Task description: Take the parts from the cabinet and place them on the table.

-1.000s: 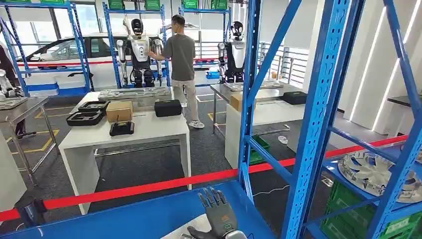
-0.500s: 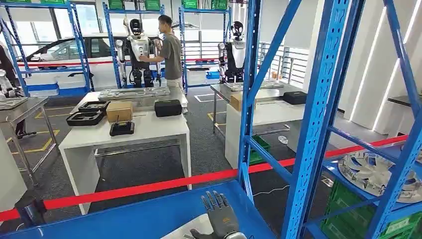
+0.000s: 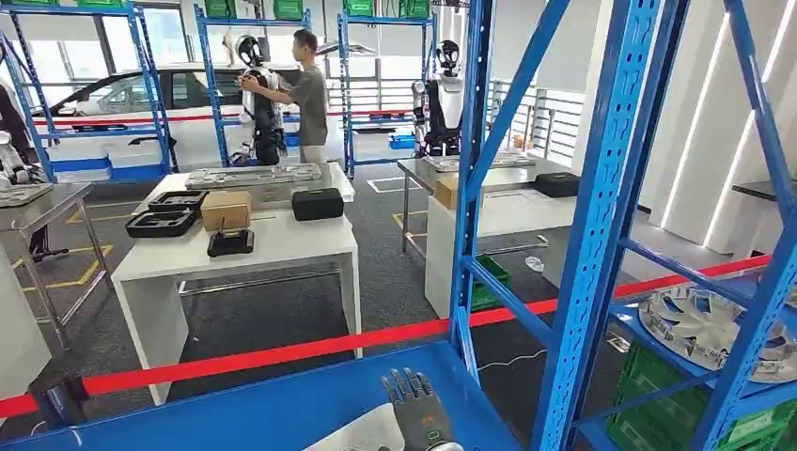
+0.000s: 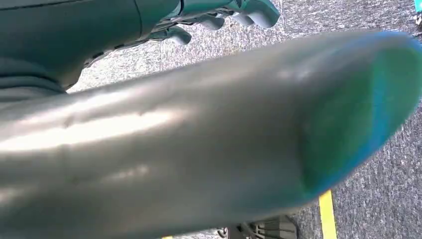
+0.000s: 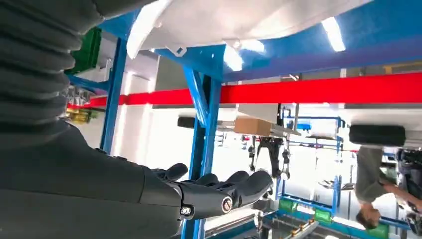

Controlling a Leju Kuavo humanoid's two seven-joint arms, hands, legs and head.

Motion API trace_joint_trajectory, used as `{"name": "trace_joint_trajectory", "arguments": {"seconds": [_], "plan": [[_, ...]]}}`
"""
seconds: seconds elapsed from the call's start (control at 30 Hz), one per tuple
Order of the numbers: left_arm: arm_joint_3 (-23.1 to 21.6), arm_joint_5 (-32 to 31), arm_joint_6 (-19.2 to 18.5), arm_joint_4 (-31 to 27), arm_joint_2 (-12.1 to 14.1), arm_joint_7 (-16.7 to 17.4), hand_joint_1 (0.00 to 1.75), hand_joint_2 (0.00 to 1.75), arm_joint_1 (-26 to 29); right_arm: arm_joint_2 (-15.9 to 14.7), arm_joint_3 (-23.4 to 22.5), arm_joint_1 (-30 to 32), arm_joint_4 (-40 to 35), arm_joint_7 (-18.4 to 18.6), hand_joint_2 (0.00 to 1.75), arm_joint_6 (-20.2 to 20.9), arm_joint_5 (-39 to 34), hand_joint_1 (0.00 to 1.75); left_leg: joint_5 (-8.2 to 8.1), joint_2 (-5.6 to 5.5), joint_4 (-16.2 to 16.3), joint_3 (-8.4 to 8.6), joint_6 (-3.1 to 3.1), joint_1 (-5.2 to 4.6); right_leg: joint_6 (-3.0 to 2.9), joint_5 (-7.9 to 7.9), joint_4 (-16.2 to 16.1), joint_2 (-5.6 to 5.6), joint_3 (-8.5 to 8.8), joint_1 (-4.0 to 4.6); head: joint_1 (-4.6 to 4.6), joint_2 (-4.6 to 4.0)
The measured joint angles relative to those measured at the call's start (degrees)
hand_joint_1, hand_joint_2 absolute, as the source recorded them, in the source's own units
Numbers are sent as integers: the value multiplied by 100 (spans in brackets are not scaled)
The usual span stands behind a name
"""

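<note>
Fingers [image 3: 406,383] of the right hand [image 3: 416,409] lie spread and empty beside the pale part [image 3: 362,432] on the blue shelf [image 3: 235,413], lower than a second ago: grasp pending. Left hand's state: cannot tell.

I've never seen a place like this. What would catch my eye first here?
Probably the tall blue rack on the right, with a silver fan-like wheel part lying on its lower shelf. Next, the red barrier tape running across the room, and the robot's own dark hand reaching over the blue shelf at the bottom. Far back, a person tends another humanoid robot.
</note>
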Motion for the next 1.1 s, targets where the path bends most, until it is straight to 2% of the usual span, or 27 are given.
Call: {"name": "trace_joint_trajectory", "arguments": {"seconds": [0.33, 0.67, 0.7, 0.83, 0.87, 0.97, 1.1], "plan": [[15, 7, -20, 0, -18, 33, 0, 0, 0, 0, 0, -5, 31, 0, 175, 236, 7, 0, 0, 0, 0, -1, 0, 0, 0, 0, 0, 0, 0, 0, 0, 0], [17, -4, -35, 0, -44, 15, 0, 0, 0, 0, 0, -4, 31, 56, 175, 208, 46, 0, 0, -1, 0, -1, 0, 0, 0, 0, 0, -1, 0, 0, -2, 0], [17, -13, -42, 0, -48, 13, 0, 0, 1, 0, 0, -3, 31, 156, 0, 133, 68, 0, 0, -1, 0, -1, 0, 0, 0, 0, 0, -1, 0, 0, -2, 0], [22, -33, -42, 0, -81, 18, 0, 0, 4, 7, 7, -10, 31, 822, 0, -606, 280, 0, 0, -2, 0, -2, 0, 0, 0, 0, 0, -2, 2, 0, 0, 0], [22, -55, -42, 2, -87, 18, 0, 0, 5, 13, 7, -12, 29, 870, 0, -794, 300, 0, 0, -1, 0, -1, 0, 0, 0, 0, 0, -1, 2, 0, 0, 0], [24, -90, -42, 0, -94, 15, 0, 0, 1, 52, 7, -12, -7, 830, 0, -1165, 295, 0, 0, 0, 0, -1, 0, 0, 0, 0, 0, 0, 2, 0, 0, 0], [24, -127, -42, 0, -94, -7, 0, 0, 2, 116, 7, -13, -74, 704, 0, -1191, 313, 0, 0, -1, 0, -1, 0, 0, 0, 0, 0, -3, 2, 1, -2, 0]]}}
